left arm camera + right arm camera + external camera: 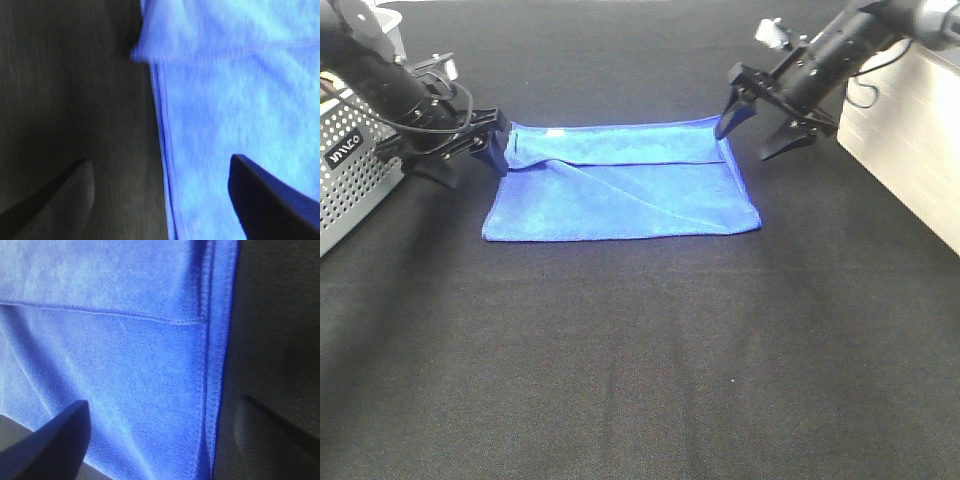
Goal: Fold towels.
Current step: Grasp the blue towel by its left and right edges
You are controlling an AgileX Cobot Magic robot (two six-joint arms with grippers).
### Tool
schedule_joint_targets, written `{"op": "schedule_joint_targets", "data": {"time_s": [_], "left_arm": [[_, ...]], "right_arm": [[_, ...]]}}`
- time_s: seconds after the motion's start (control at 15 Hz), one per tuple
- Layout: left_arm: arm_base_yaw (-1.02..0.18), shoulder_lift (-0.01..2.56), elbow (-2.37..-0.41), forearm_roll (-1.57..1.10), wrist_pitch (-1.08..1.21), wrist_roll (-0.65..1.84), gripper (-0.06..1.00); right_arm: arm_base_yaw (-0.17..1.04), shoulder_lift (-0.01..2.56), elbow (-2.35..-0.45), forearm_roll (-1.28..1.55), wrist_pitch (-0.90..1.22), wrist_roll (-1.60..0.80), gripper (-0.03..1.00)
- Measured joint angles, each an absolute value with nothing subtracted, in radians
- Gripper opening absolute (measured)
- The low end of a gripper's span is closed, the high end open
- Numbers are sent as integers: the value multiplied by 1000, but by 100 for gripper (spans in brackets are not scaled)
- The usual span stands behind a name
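On my far left a grey perforated metal box (355, 175) sits at the edge of the black worktop (640, 360). Just beside it, the left pincer (468, 155) is low at the far left corner of the towel (620, 195). It is released: the two dark fingers stand wide apart and grip nothing. On that arm's wrist camera one finger is over bare worktop and the other over blue cloth, with the towel's side edge running between them.

The towel itself lies flat on the worktop, in the far middle of my overhead view. It is folded over. The hem of the top layer runs straight across near the far edge, and a soft diagonal crease falls from it toward the near right corner. A small white tag (555, 131) shows on the far edge.

At the towel's far right corner the right pincer (748, 140) is also released and holds nothing. Its wrist camera shows one finger above the cloth, one above the worktop, and the stitched side edge between them. I cannot tell whether either fingertip touches the cloth. Beyond it, at the right edge, stands a white block (910, 160).
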State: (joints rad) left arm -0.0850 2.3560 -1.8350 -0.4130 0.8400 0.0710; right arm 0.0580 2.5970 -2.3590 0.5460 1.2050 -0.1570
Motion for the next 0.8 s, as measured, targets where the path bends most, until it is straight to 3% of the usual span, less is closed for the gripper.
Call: {"op": "schedule_joint_targets", "data": {"time_s": [0.47, 0.8], "left_arm": [[-115, 2349, -1724, -464, 849, 85, 71], [-136, 2351, -1722, -469, 784, 88, 71]], "right_arm": [[60, 2495, -2102, 474, 1219, -160, 75], [60, 2493, -2065, 475, 1209, -166, 75]]}}
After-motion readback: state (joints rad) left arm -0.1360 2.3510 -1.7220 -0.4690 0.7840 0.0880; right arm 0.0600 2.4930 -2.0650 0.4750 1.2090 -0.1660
